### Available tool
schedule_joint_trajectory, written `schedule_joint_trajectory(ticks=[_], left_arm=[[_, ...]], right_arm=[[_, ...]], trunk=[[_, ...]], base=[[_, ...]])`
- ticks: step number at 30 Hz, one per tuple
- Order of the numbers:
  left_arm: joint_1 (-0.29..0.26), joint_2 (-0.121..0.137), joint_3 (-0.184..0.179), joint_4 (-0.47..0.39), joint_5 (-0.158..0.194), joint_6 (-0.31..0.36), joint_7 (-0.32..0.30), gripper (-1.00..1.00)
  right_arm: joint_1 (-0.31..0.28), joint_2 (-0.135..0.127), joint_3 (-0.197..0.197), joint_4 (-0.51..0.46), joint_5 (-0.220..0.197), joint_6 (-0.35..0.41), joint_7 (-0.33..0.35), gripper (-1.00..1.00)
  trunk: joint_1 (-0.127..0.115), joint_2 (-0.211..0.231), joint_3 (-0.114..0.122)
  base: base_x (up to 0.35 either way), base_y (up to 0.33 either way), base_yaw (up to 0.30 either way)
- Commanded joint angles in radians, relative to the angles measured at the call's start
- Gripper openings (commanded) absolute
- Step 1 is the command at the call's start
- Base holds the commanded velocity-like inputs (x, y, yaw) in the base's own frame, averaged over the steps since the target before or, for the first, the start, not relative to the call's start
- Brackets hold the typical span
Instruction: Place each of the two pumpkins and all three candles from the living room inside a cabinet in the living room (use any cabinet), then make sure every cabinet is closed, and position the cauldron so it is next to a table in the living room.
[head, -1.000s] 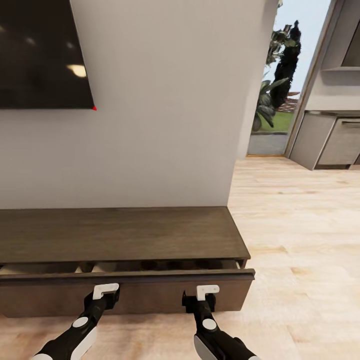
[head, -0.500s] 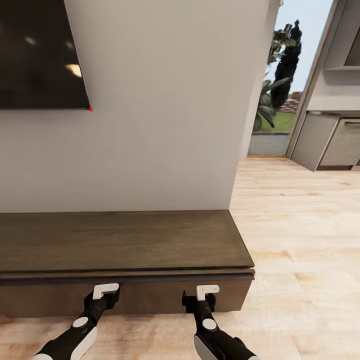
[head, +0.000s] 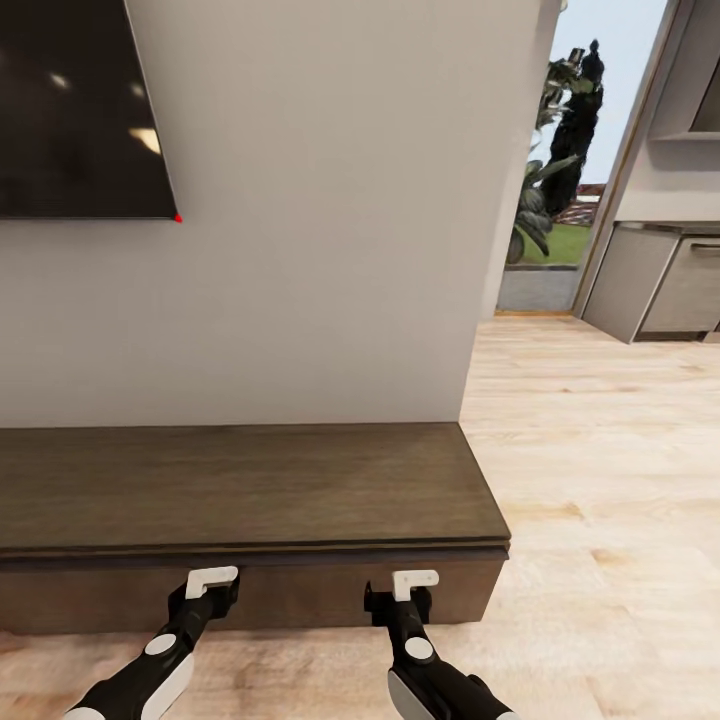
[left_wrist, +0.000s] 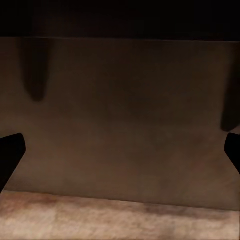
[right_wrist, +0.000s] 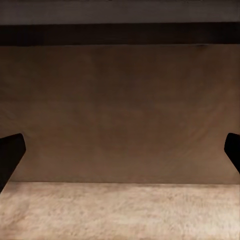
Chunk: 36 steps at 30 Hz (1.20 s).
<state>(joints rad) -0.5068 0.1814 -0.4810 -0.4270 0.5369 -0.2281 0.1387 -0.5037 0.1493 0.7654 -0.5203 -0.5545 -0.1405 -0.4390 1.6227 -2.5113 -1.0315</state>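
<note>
From the head view, the cabinet (head: 250, 490) sits low against the grey wall (head: 320, 250), and its front is now flush under the top. A second ago that front stood pulled out, with a gap showing pale and dark shapes inside; half a second ago it was already pushed in, and it has gone in a little further since. With the front shut, nothing of what the cabinet holds can be seen. The whole picture has also slid a little between the earliest frame and now, so the camera moved somewhat. The left gripper (head: 211, 580) and the right gripper (head: 414, 582) are both right at the cabinet's front, the left towards the middle, the right near its right end; whether they touch the wood I cannot tell. A dark screen (head: 80, 110) hangs on the wall above, and pale wood floor (head: 600, 470) runs off to the right towards a doorway with greenery (head: 555, 150) outside and grey units (head: 660, 280) beyond.

In the left wrist view, the brown cabinet front (left_wrist: 125, 115) is close ahead with a strip of floor (left_wrist: 100, 222) beneath, and dark fingertips (left_wrist: 10, 155) stand far apart, holding nothing.

In the right wrist view, much the same: the cabinet front (right_wrist: 120, 110), floor (right_wrist: 120, 210) below, fingertips (right_wrist: 10, 155) spread wide and empty.
</note>
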Motion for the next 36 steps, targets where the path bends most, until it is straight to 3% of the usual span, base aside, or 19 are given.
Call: schedule_joint_trajectory(ticks=[1,8,31,36], left_arm=[[-0.001,0.001,-0.008,-0.001,0.005,-0.003,0.007,1.0],[-0.001,0.001,-0.008,-0.001,0.005,-0.004,0.007,1.0],[-0.001,0.001,-0.008,-0.009,0.005,0.0,0.004,1.0],[-0.001,0.001,-0.007,-0.015,0.008,0.012,0.002,1.0]], right_arm=[[-0.001,-0.001,0.008,0.0,-0.01,-0.006,-0.006,1.0],[-0.001,-0.001,0.008,0.0,-0.01,-0.006,-0.006,1.0],[-0.001,0.001,-0.004,-0.001,-0.015,0.007,-0.009,1.0],[-0.002,-0.003,-0.042,-0.005,-0.103,0.057,-0.002,1.0]], trunk=[[0.0,0.0,-0.001],[0.0,0.0,-0.001],[0.0,0.0,-0.001],[0.0,0.0,-0.001]], base=[[0.021,0.0,0.0],[-0.083,0.0,0.0],[-0.312,0.004,0.0],[-0.196,0.052,0.0]])
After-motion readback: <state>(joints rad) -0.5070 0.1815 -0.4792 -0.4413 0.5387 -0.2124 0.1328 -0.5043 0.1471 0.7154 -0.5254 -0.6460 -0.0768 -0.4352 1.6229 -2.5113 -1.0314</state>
